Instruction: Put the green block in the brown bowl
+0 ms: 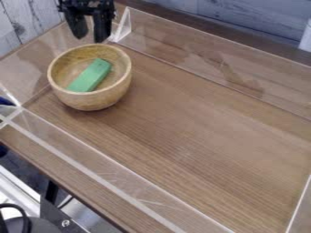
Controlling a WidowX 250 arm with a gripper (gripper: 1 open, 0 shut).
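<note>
The green block point(90, 75) lies flat inside the brown bowl point(89, 94), angled toward the bowl's far rim. The bowl stands on the wooden table at the left. My gripper point(90, 33) hangs at the top left, beyond the bowl's far rim and apart from it, pointing down. Its dark fingers point(76, 24) stand apart and nothing shows between them. The arm above it is cut off by the frame's top edge.
Clear acrylic walls point(206, 44) fence the wooden tabletop point(195, 127) along the back and the front left. A transparent corner piece point(119, 31) stands right beside the gripper. Dark cables and metal parts point(36, 214) sit below the table's front-left edge.
</note>
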